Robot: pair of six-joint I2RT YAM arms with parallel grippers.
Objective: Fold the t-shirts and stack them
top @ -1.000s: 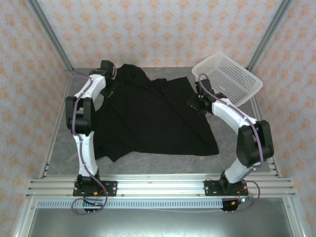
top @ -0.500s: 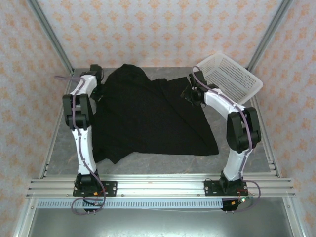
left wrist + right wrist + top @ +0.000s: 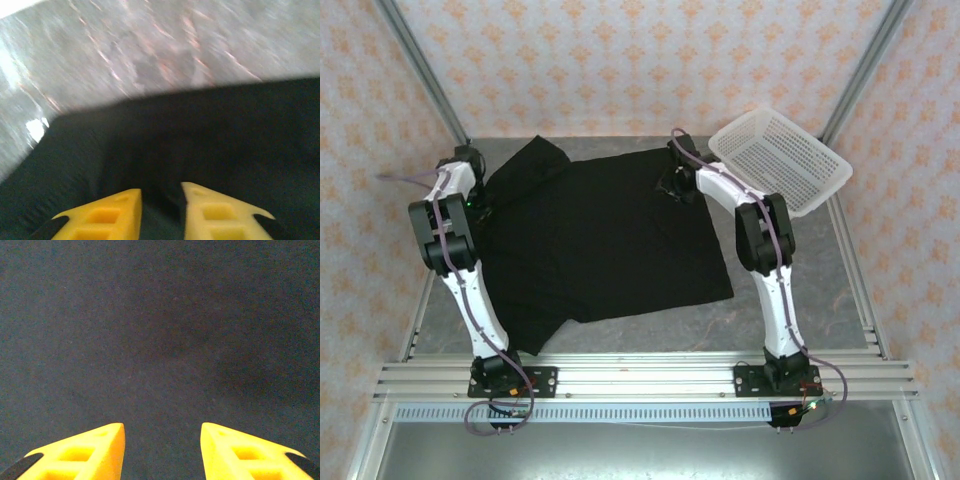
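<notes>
Black t-shirt (image 3: 610, 240) now pulled out flatter on the table (image 3: 800, 290), spanning between both grippers; right gripper (image 3: 162, 427) open over cloth just below, left gripper (image 3: 161, 192) barely parted, grip unclear, so folding looks ready to start.

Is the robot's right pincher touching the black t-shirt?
Cannot tell. In the right wrist view the right gripper stands open over the t-shirt, but that angle shows neither contact nor gap. In the top view the right arm hides its tips.
</notes>
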